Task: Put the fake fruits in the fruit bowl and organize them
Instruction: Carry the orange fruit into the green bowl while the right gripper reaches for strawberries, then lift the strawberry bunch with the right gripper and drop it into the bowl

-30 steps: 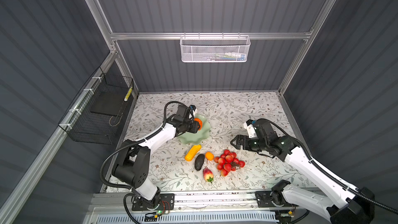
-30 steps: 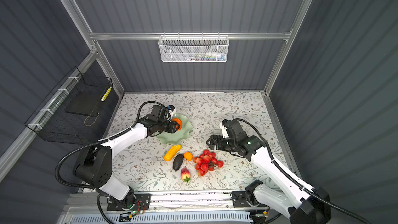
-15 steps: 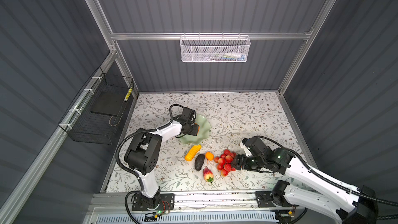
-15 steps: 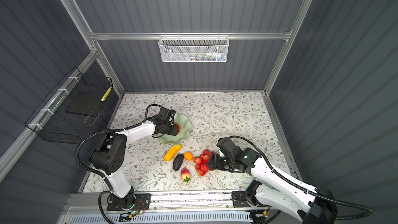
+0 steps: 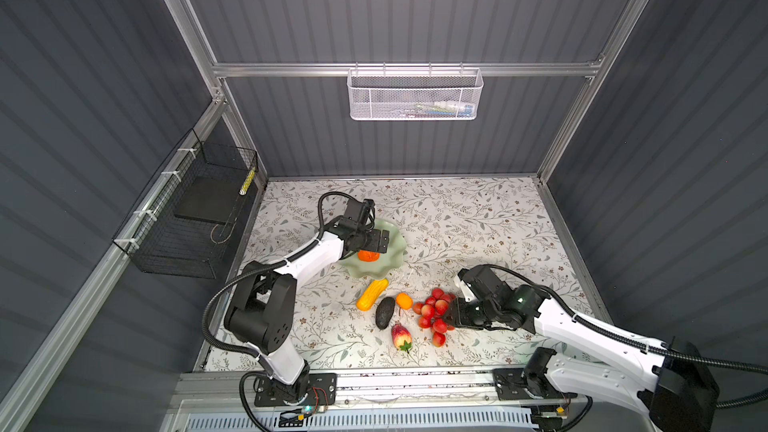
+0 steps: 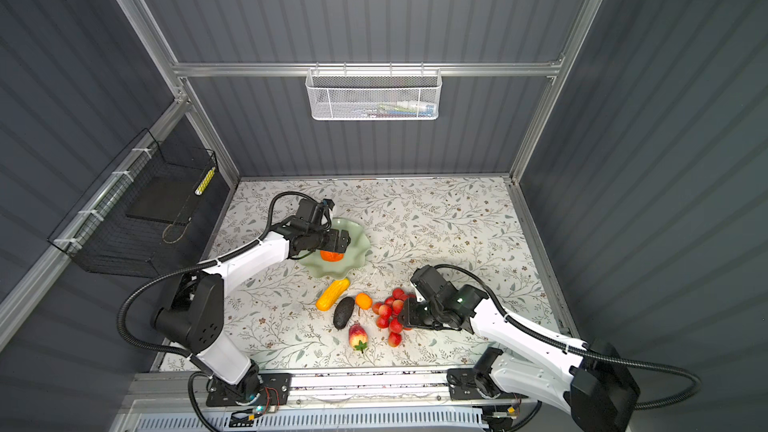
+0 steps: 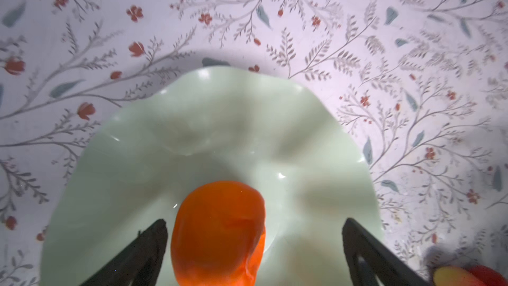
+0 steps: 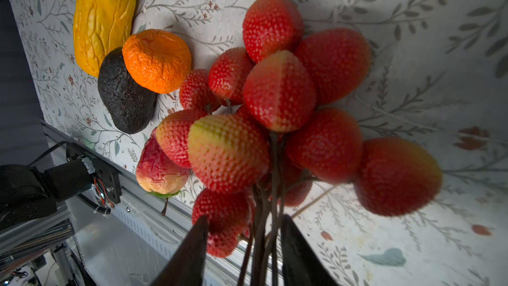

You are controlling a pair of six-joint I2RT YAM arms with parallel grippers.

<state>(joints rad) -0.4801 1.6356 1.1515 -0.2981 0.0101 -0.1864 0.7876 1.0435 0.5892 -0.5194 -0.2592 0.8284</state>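
The mint-green fruit bowl (image 5: 390,261) (image 6: 353,259) (image 7: 220,122) holds the round orange (image 5: 369,256) (image 7: 217,229). My left gripper (image 5: 380,241) (image 7: 254,224) hovers open over it, both fingers clear of the fruit. On the cloth nearer the front lie the yellow ridged oblong (image 5: 372,295) (image 8: 101,17), small citrus (image 5: 404,300) (image 8: 156,60), avocado (image 5: 385,312) (image 8: 123,100) and strawberry (image 5: 400,336) (image 8: 158,169). My right gripper (image 5: 449,317) (image 8: 244,218) straddles the stems of the red berry bunch (image 5: 434,311) (image 8: 277,92), half narrowed, with gaps showing beside the stems.
A white mesh basket (image 5: 415,93) hangs on the back wall and a black wire basket (image 5: 187,218) on the left wall. The metal front rail (image 5: 395,384) runs in front of the strawberry. Grey walls enclose the floral cloth.
The left gripper has opened and let the round orange go into the bowl. The right arm came forward and down to the berry bunch, its jaws narrowing round the stems.
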